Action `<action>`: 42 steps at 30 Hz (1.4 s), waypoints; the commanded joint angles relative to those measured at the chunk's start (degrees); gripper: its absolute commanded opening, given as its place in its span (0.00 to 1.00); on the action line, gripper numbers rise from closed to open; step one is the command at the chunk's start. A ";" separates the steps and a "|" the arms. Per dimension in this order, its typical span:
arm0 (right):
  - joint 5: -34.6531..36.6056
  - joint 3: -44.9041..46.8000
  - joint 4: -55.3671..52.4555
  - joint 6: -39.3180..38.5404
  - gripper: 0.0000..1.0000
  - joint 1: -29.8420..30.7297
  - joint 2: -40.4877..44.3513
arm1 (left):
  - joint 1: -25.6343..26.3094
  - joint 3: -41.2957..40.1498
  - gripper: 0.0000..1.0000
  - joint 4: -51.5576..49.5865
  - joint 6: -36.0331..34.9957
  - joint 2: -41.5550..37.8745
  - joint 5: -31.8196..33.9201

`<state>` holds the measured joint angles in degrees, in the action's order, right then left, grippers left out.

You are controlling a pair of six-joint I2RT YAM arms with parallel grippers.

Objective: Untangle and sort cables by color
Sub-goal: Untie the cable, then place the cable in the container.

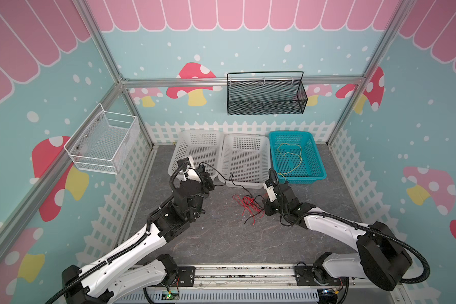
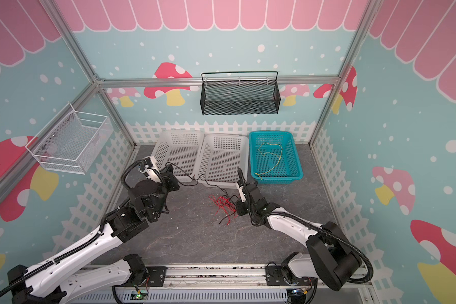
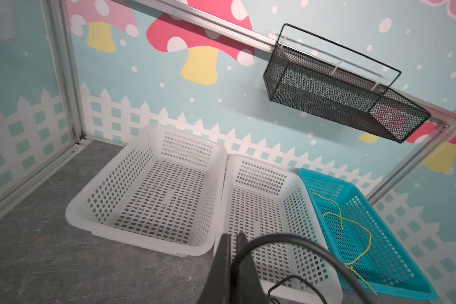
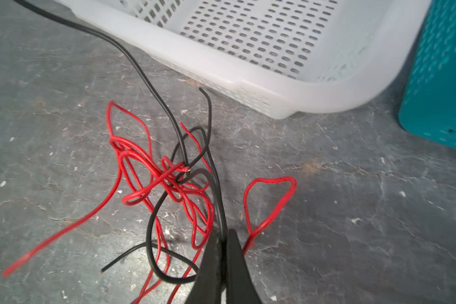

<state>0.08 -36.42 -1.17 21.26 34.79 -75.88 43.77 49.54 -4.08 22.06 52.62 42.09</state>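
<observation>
Basket [image 4: 248, 88] borders red cables [image 4: 153, 182] snaring black cable [image 4: 158, 98].

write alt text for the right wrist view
The right gripper, shut, pinches a black cable at the edge of a tangle of red cables and black ones on the grey table. A white basket stands behind the tangle, a teal basket beside it.

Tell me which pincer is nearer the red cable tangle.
Right. The right pincer is at the edge of the red tangle, shut on a black cable; the left pincer is apart, by the white baskets.
</observation>
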 commanded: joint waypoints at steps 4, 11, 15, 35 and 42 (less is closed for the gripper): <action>1.32 -2.17 -6.26 -2.30 0.06 -0.19 3.29 | -0.61 -2.29 0.00 -2.05 -1.15 -2.73 -0.42; -4.93 -4.53 -8.17 -7.41 0.36 -0.24 9.63 | -0.61 -3.99 0.00 1.63 -2.84 -2.83 -6.54; -8.47 -7.04 -8.66 -9.39 0.45 -0.13 11.58 | -0.61 -3.62 0.00 2.53 -3.70 -1.88 -10.23; -24.35 -15.68 6.86 -14.33 0.65 1.85 1.21 | -0.53 0.36 0.00 3.68 -3.79 -0.89 -20.09; -23.47 -20.88 7.06 -15.65 0.65 2.36 -0.39 | -0.53 0.04 0.00 3.04 -3.88 -1.23 -20.02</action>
<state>-22.02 -55.20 4.19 7.60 36.86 -75.77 43.44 48.16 -0.80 17.96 52.07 22.63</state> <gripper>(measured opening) 0.651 0.048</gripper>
